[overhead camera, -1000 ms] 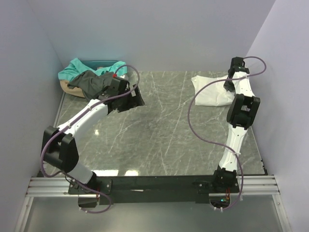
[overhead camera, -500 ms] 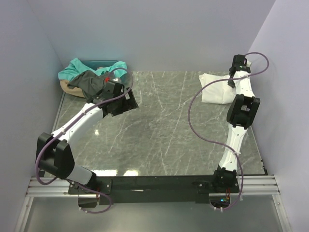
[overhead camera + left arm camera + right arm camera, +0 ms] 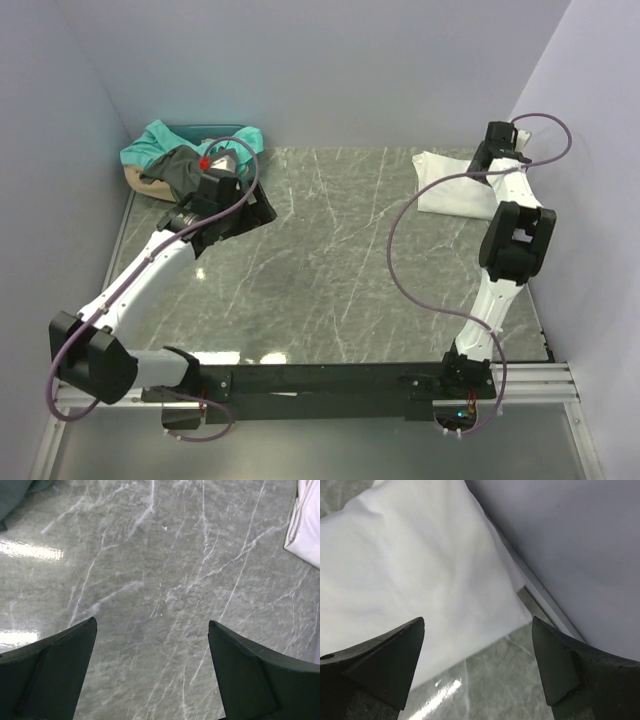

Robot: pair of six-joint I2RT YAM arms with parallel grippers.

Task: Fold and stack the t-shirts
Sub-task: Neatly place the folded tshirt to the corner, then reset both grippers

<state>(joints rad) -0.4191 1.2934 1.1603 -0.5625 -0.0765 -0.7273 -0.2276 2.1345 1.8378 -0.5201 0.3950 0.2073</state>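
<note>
Since a second ago my right end effector [image 3: 478, 622] has let go and spread wide after carrying the white t-shirt [image 3: 450, 185] into the far right corner. It hovers over the cloth, holding nothing. My left end effector [image 3: 152, 622], wide open and empty, has swung toward the basket [image 3: 133, 180] at far left. The white t-shirt lies as a compact fold beside the wall, so I judge the first garment placed. Next comes the dark grey t-shirt [image 3: 178, 170], heaped in the basket with the teal t-shirt [image 3: 160, 140]. I'd lower the left end effector onto its upper fold and pinch that cloth alone, leaving the teal behind.
</note>
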